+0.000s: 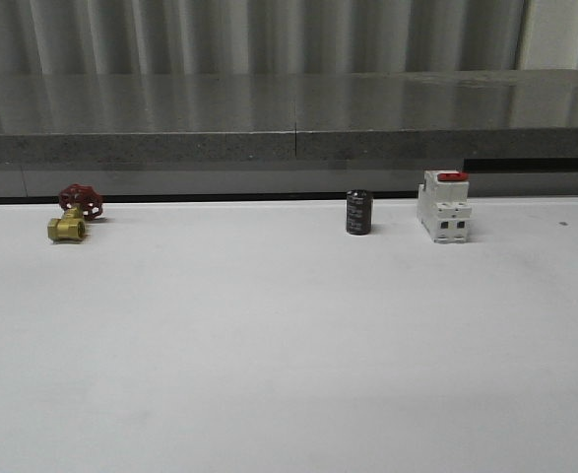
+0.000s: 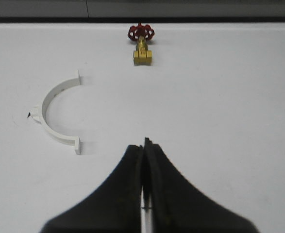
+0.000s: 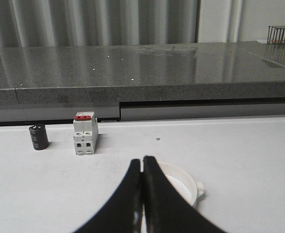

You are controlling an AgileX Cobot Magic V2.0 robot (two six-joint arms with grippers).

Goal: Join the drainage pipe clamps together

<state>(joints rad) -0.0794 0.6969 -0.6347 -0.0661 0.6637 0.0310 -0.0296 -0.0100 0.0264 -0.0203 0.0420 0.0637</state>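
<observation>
One white half-ring drainage pipe clamp point(image 2: 43, 108) lies flat on the white table in the left wrist view, its open side facing the middle of the table. My left gripper point(image 2: 143, 144) is shut and empty, hovering beside it and apart from it. A second white clamp half point(image 3: 181, 173) lies on the table in the right wrist view, partly hidden behind the black fingers. My right gripper point(image 3: 142, 159) is shut with nothing in it, just in front of that clamp.
A brass valve with a red handwheel point(image 1: 74, 213) point(image 2: 142, 43) sits at the back left. A black cylinder point(image 1: 358, 212) point(image 3: 38, 137) and a white breaker with a red top point(image 1: 443, 205) point(image 3: 85, 132) stand at the back right. A grey ledge point(image 1: 289, 128) runs behind the table.
</observation>
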